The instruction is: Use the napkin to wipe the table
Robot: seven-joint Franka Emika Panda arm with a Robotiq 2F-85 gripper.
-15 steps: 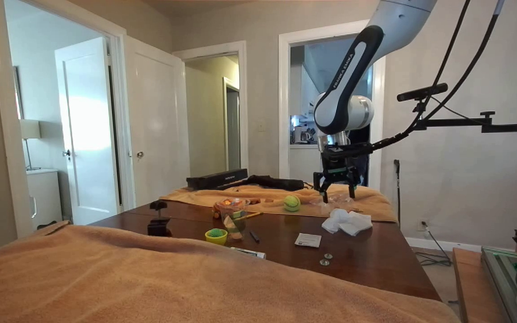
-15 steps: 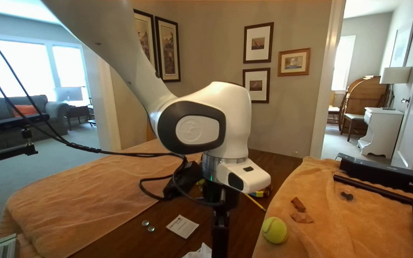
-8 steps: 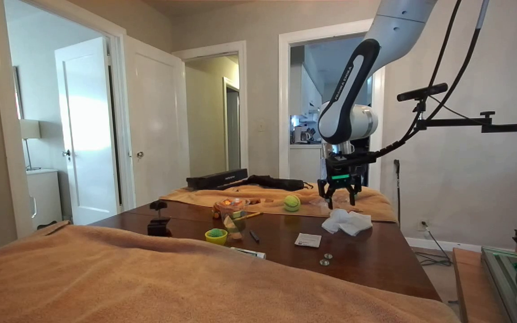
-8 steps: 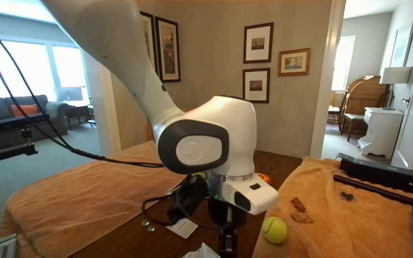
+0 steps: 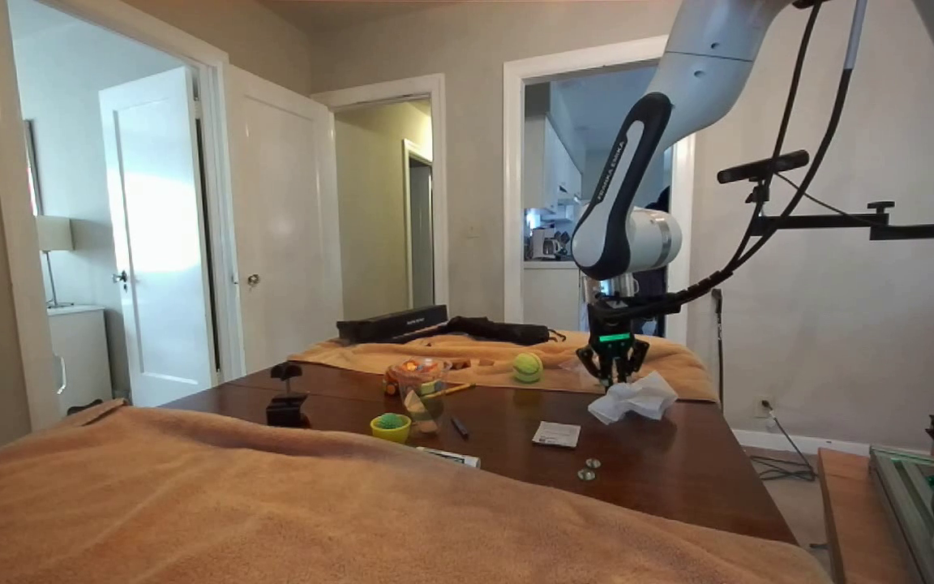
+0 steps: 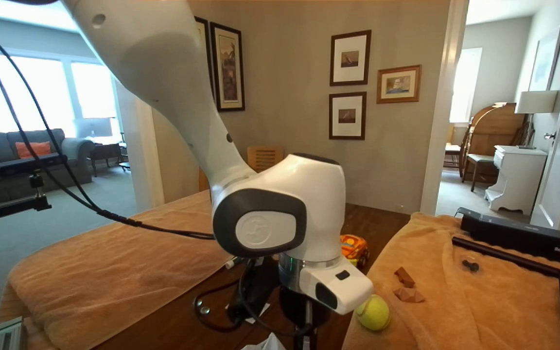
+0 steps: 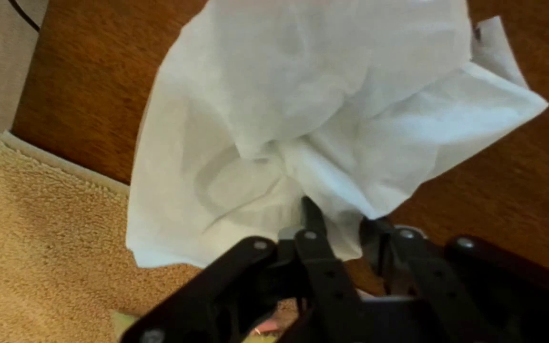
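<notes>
The crumpled white napkin [image 7: 303,95] lies on the dark brown table [image 7: 88,95], filling much of the wrist view. In an exterior view the napkin [image 5: 637,399] rests near the far right part of the table [image 5: 678,478]. My gripper [image 7: 339,213] reaches down at the napkin's edge, its jaws narrowed but still apart. A fold of napkin sits between the fingers, and a gap shows there. From an exterior view the gripper [image 5: 615,383] points straight down, touching the napkin's left side. Elsewhere just a corner of the napkin [image 6: 266,344] peeks in at the bottom edge.
A tennis ball [image 5: 528,367] sits on the far tan cloth [image 5: 467,350]. Nearer are a pale square piece [image 5: 556,435], two small glass discs [image 5: 589,470], a yellow cup [image 5: 391,430] and a black stand [image 5: 287,410]. Another tan cloth [image 5: 313,511] covers the near side.
My gripper has come down onto the napkin, and its fingers have drawn much closer together. The napkin has bunched up and shifted slightly right in an exterior view.
</notes>
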